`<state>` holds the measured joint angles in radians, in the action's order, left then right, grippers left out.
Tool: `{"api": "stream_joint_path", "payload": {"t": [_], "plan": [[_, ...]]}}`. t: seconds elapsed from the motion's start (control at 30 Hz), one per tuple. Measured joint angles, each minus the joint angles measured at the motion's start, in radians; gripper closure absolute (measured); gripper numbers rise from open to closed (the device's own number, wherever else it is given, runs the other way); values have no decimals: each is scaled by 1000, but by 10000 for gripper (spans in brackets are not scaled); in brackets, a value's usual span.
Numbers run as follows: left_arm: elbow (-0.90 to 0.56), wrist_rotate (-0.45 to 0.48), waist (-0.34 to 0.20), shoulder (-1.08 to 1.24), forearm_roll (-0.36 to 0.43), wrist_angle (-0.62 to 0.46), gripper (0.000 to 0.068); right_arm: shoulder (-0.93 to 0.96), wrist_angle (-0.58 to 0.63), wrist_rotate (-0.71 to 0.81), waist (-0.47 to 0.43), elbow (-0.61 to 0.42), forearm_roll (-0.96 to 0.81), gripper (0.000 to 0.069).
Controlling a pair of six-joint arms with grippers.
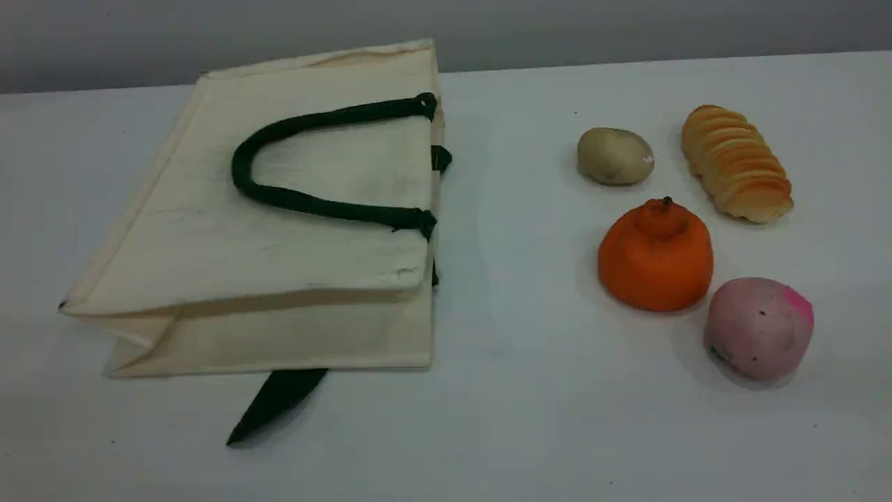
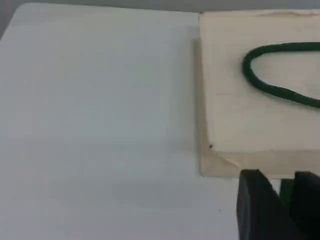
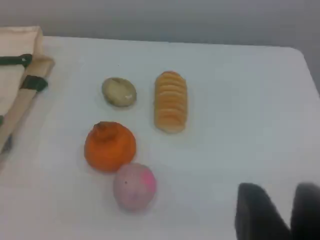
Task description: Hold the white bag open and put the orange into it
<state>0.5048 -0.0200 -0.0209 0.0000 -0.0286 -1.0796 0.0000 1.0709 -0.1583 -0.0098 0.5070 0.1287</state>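
The white bag lies flat on its side at the table's left, its mouth edge facing right and its dark green handle resting on top. The orange sits upright to the right of the bag, well apart from it. Neither arm shows in the scene view. In the left wrist view my left gripper hangs open and empty just off a corner of the bag. My right gripper is open and empty too, off to the lower right of the orange.
Around the orange lie a pink ball in front, a brown potato behind and a ridged bread loaf at the back right. A dark green strap pokes out from under the bag's near edge.
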Motion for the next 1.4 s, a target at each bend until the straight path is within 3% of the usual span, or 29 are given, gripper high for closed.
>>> {"api": "stream_joint_path", "payload": {"t": [0.63, 0.87, 1.03, 1.17, 1.4], "plan": [[0, 5, 16, 0, -6, 0, 493, 0, 0, 1, 0, 0, 12, 510], [62, 28, 16, 86, -69, -3, 442, 13, -24, -1, 0, 22, 82, 445], [153, 124, 16, 246, -80, -11, 380, 151, -74, -44, 0, 46, 198, 368], [187, 171, 16, 401, -84, -1, 342, 291, -137, -101, 0, 48, 315, 351], [188, 120, 16, 666, -84, 144, 320, 564, -301, -290, 0, 48, 525, 349]]}}
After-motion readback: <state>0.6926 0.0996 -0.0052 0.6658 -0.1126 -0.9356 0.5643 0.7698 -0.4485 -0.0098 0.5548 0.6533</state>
